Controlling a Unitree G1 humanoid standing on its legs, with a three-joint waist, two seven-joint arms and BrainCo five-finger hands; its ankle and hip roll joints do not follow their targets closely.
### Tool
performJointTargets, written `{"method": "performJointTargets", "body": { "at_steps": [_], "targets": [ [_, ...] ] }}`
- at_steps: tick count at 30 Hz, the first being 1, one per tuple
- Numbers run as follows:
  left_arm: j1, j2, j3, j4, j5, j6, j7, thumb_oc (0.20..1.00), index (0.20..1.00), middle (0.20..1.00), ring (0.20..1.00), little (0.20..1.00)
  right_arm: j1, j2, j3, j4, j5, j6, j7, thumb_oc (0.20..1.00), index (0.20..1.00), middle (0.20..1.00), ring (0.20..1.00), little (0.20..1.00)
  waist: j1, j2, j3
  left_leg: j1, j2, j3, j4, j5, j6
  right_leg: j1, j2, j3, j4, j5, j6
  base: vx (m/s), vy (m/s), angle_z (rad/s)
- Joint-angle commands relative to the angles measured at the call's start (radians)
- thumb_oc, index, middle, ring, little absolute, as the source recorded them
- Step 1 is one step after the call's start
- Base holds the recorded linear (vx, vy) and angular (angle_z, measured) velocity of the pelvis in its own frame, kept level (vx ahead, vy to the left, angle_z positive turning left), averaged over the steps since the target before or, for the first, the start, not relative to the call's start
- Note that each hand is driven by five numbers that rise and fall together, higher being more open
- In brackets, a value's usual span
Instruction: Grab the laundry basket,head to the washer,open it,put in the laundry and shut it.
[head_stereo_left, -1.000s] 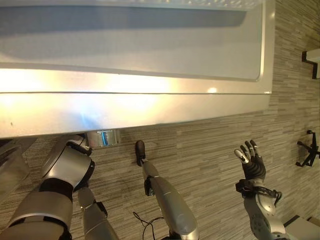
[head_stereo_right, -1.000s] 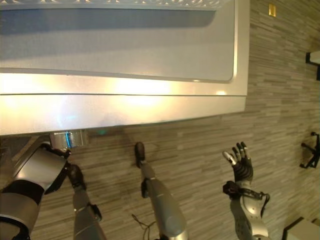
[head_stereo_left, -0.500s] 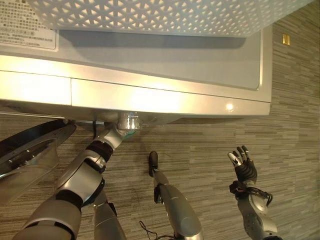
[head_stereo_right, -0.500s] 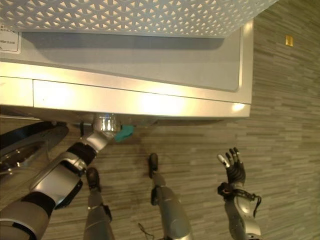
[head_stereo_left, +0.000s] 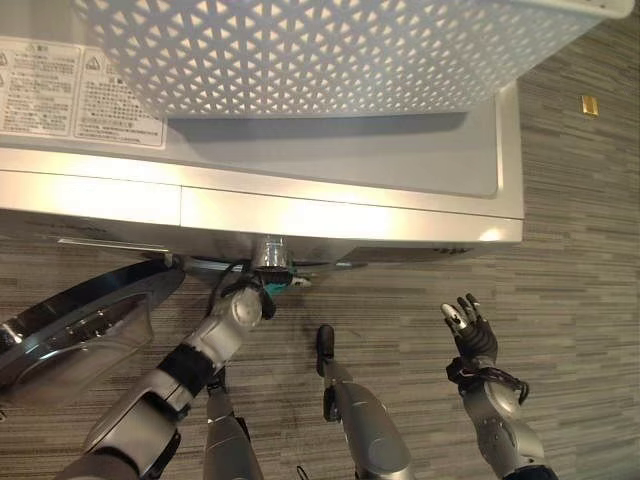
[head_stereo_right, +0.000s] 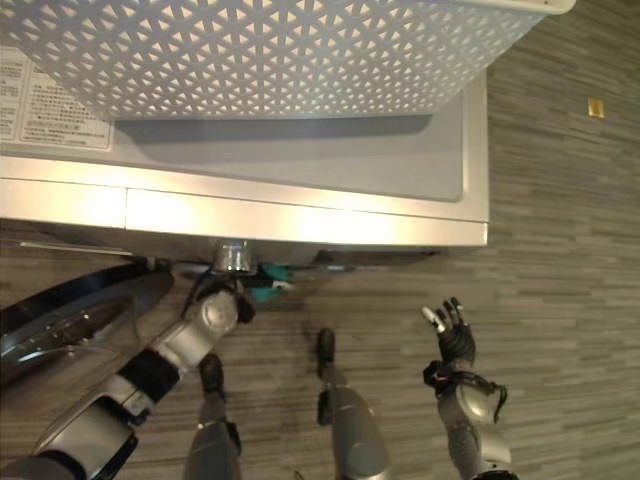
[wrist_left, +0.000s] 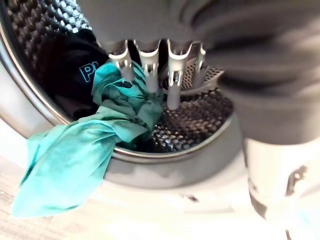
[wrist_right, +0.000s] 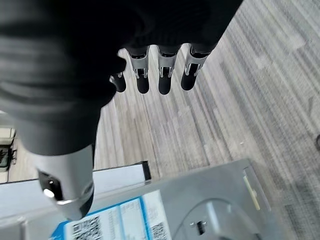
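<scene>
White perforated basket (head_stereo_left: 330, 50) sits atop silver washer (head_stereo_left: 400, 200), 12 o'clock. Door (head_stereo_left: 80, 325) swung open at 8 o'clock. Teal cloth (wrist_left: 75, 160) half in drum (wrist_left: 195, 125), draped over rim; dark garment (wrist_left: 75, 65) further inside.

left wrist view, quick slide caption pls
Left hand draws back from a teal cloth in the washer drum, one end hanging over the rim.
</scene>
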Motion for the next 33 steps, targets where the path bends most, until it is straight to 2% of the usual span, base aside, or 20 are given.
{"method": "performJointTargets", "body": {
  "at_steps": [1,4,5,7,9,16,19,20,21,23,26,30,33],
  "targets": [
    [0.122,0.053,0.122,-0.154,0.025,-0.069,-0.095,1.000,1.000,1.000,1.000,1.000,0.082,-0.070,-0.131,0.082,-0.045,0.041,0.090,1.000,1.000,1.000,1.000,1.000,0.032,0.037,-0.080,0.107,0.027,0.025,0.004,-0.136,0.041,-0.009,-0.046,-0.016,0.273,-0.159,0.068,0.16,0.101,0.09],
    [0.203,0.090,0.150,-0.215,0.015,-0.066,-0.153,1.000,1.000,1.000,1.000,1.000,0.060,-0.046,-0.139,0.208,-0.035,0.054,0.144,1.000,1.000,1.000,1.000,1.000,0.042,0.050,-0.078,0.133,0.023,0.021,0.004,-0.139,0.046,0.014,-0.051,-0.023,0.287,-0.165,0.070,0.06,0.052,0.11],
    [0.252,0.111,0.163,-0.233,0.029,-0.065,-0.190,1.000,1.000,1.000,1.000,1.000,0.053,-0.036,-0.144,0.266,-0.101,0.074,0.143,1.000,1.000,1.000,1.000,1.000,0.051,0.057,-0.078,0.147,0.022,0.021,0.004,-0.143,0.050,0.028,-0.053,-0.029,0.296,-0.172,0.072,0.08,0.067,0.06],
    [0.375,0.168,0.230,-0.283,0.028,-0.070,-0.240,1.000,1.000,1.000,1.000,1.000,0.050,-0.011,-0.152,0.327,-0.124,0.088,0.170,1.000,1.000,1.000,1.000,1.000,0.065,0.069,-0.090,0.170,0.017,0.017,0.004,-0.144,0.058,0.056,-0.058,-0.034,0.293,-0.167,0.076,0.10,0.072,0.06],
    [0.451,0.180,0.283,-0.302,0.029,-0.070,-0.251,1.000,1.000,1.000,1.000,1.000,0.059,0.004,-0.133,0.342,-0.160,0.101,0.198,1.000,1.000,1.000,1.000,1.000,0.077,0.071,-0.102,0.192,0.009,0.013,0.004,-0.150,0.065,0.082,-0.061,-0.039,0.289,-0.159,0.081,0.11,0.063,0.04],
    [0.518,0.167,0.361,-0.357,-0.010,-0.081,-0.234,1.000,1.000,1.000,1.000,1.000,0.022,0.052,-0.041,0.460,-0.221,0.120,0.238,1.000,1.000,1.000,1.000,1.000,0.106,0.073,-0.111,0.202,-0.008,-0.006,0.004,-0.163,0.082,0.108,-0.073,-0.055,0.283,-0.152,0.087,0.04,0.037,0.07],
    [0.492,0.172,0.369,-0.389,-0.019,-0.091,-0.216,1.000,1.000,1.000,1.000,1.000,-0.056,0.080,0.001,0.555,-0.243,0.113,0.220,1.000,1.000,1.000,1.000,1.000,0.128,0.071,-0.084,0.165,-0.018,-0.025,0.004,-0.155,0.093,0.087,-0.085,-0.069,0.288,-0.165,0.084,-0.11,0.040,0.08],
    [0.456,0.171,0.357,-0.399,-0.025,-0.100,-0.200,1.000,1.000,1.000,1.000,1.000,-0.128,0.097,0.028,0.613,-0.237,0.104,0.202,1.000,1.000,1.000,1.000,1.000,0.145,0.068,-0.049,0.118,-0.034,-0.035,0.015,-0.144,0.098,0.062,-0.093,-0.069,0.298,-0.179,0.076,-0.36,0.045,0.17],
    [0.395,0.166,0.324,-0.406,-0.028,-0.106,-0.186,1.000,1.000,1.000,1.000,1.000,-0.201,0.118,0.063,0.672,-0.229,0.102,0.177,1.000,1.000,1.000,1.000,1.000,0.162,0.066,-0.013,0.030,-0.055,-0.053,0.089,-0.154,0.103,0.026,-0.109,-0.071,0.309,-0.182,0.064,-0.41,0.049,0.33],
    [0.296,0.145,0.272,-0.394,-0.043,-0.112,-0.167,1.000,1.000,1.000,1.000,1.000,-0.288,0.131,0.101,0.717,-0.226,0.096,0.155,1.000,1.000,1.000,1.000,1.000,0.172,0.063,0.007,-0.090,-0.090,-0.071,0.200,-0.176,0.108,-0.036,-0.129,-0.068,0.341,-0.187,0.052,-0.31,0.038,0.50],
    [0.134,0.103,0.174,-0.350,-0.044,-0.125,-0.141,1.000,1.000,1.000,1.000,1.000,-0.408,0.144,0.146,0.803,-0.234,0.092,0.130,1.000,1.000,1.000,1.000,1.000,0.185,0.061,-0.007,-0.221,-0.127,-0.100,0.329,-0.247,0.114,-0.105,-0.152,-0.057,0.394,-0.227,0.044,-0.08,0.021,0.36],
    [0.022,0.064,0.109,-0.316,-0.067,-0.136,-0.119,1.000,1.000,1.000,1.000,1.000,-0.540,0.133,0.148,0.879,-0.220,0.087,0.108,1.000,1.000,1.000,1.000,1.000,0.206,0.072,-0.006,-0.315,-0.149,-0.113,0.404,-0.275,0.134,-0.172,-0.161,-0.037,0.418,-0.224,0.037,-0.10,0.043,0.17],
    [0.003,0.052,0.095,-0.314,-0.089,-0.143,-0.113,1.000,1.000,1.000,1.000,1.000,-0.597,0.121,0.141,0.904,-0.215,0.085,0.092,1.000,1.000,1.000,1.000,1.000,0.218,0.072,-0.005,-0.350,-0.158,-0.112,0.438,-0.288,0.140,-0.192,-0.160,-0.034,0.423,-0.236,0.024,-0.04,0.035,0.02]
  ]
}}
